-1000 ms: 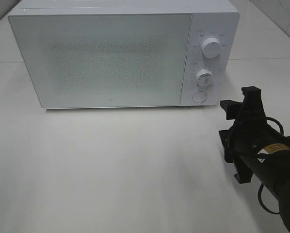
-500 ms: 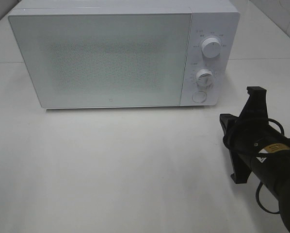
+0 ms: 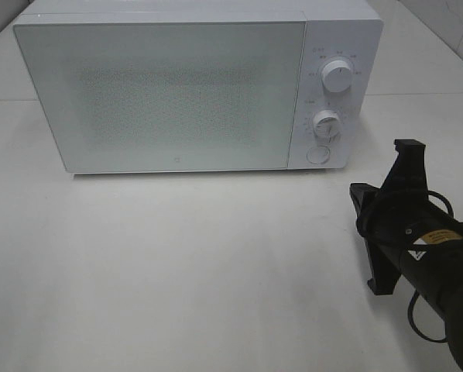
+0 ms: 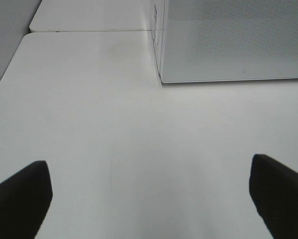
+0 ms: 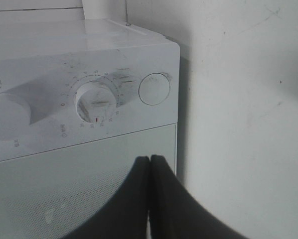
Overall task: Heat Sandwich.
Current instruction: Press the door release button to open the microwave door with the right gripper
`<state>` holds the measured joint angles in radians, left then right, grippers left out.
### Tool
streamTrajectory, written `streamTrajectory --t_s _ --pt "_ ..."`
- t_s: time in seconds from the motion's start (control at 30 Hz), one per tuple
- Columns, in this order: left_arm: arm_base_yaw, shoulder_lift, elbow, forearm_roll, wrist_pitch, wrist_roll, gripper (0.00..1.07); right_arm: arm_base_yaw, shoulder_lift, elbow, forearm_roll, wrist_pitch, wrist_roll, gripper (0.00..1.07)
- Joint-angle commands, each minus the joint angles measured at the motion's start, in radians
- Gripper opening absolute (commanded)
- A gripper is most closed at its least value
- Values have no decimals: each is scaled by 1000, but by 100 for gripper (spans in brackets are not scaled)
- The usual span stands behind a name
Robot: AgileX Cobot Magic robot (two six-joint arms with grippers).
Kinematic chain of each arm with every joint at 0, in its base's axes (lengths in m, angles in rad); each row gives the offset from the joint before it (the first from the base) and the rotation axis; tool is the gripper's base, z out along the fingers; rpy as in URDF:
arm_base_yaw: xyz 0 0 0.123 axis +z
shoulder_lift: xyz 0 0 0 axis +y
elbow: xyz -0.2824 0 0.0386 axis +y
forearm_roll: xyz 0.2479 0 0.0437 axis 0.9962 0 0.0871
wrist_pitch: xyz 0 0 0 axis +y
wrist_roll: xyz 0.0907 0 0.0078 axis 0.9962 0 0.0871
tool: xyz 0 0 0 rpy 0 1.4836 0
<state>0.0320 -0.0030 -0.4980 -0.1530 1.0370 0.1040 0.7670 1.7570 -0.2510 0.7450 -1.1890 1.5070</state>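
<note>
"Overhead, where was the sandwich?"
"Not visible in any view — possibly behind the closed microwave (image 3: 169,93) door. The right gripper (image 3: 359,190) hung near the round button (image 3: 318,154)."
"Left wrist view?"
"Left gripper (image 4: 149,199) spread wide, empty, above the table (image 4: 89,99)."
"Right wrist view?"
"Fingers (image 5: 131,199) pressed together, holding nothing. An off-centre push could have turned the lower dial (image 5: 95,102) — wrong heating time."

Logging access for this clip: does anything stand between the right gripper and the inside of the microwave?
Yes. The microwave door is shut and covers the whole cavity, so it stands between the inside and the right gripper, whose fingers are pressed together. The frosted door hides the inside, and no sandwich shows in any view.
</note>
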Motion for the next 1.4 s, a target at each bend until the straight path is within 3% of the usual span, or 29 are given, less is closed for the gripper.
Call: streamTrajectory --t_s 0.03,0.73,1.07,1.4 --pt "0 -28 3 -3 0 -2 101 0 2 -18 -10 36 11 1" --pt "0 -28 3 -3 0 -2 101 -194 156 -262 -215 182 -15 0" --pt "0 -28 3 -3 0 -2 101 -244 244 -408 -245 257 -31 1" --pt "0 -28 3 -3 0 -2 101 -290 304 -484 -238 266 -50 1"
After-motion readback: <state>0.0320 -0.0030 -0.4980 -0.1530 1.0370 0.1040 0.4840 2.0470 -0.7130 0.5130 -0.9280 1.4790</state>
